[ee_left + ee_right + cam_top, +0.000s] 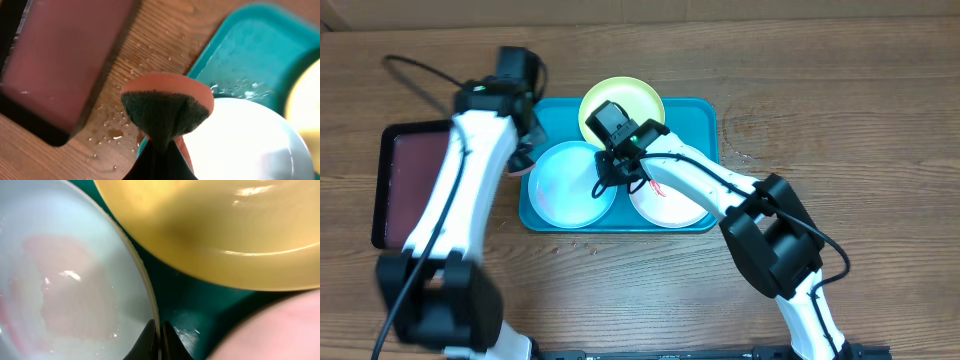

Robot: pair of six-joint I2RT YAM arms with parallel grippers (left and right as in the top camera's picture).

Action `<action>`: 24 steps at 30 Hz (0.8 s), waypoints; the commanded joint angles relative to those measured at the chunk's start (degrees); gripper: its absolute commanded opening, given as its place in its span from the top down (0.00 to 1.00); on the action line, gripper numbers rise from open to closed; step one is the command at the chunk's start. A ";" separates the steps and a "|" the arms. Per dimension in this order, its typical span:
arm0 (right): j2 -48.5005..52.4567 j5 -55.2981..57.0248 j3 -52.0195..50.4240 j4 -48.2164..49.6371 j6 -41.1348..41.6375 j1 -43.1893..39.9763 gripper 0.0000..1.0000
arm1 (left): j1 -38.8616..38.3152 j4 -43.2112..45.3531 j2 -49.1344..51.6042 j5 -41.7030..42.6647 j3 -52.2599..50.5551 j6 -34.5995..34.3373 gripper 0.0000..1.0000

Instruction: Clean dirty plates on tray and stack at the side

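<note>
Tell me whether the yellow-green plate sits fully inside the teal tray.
Partly out. In the overhead view the yellow-green plate overhangs the far rim of the tray, while its near part lies within it.

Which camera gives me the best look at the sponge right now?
Left wrist: the sponge fills mid-frame, showing its orange back and dark scrub face, pinched in the left claw over the tray edge. Overhead shows only an orange sliver beside the left arm. Right wrist shows none of it.
</note>
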 commanded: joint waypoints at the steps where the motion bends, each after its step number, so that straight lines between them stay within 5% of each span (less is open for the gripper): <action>1: -7.08 13.20 6.32 -2.86 -5.77 1.46 0.96 | 5.25 -2.45 -8.79 5.77 2.21 -2.38 0.96; 12: -10.45 50.07 14.47 -6.03 -21.03 9.68 0.96 | 19.26 -13.77 -12.15 8.76 1.42 -2.38 0.96; 24: -10.45 72.43 14.47 0.63 -41.64 18.25 0.96 | 19.91 -13.68 -12.15 8.57 -3.91 -2.40 0.96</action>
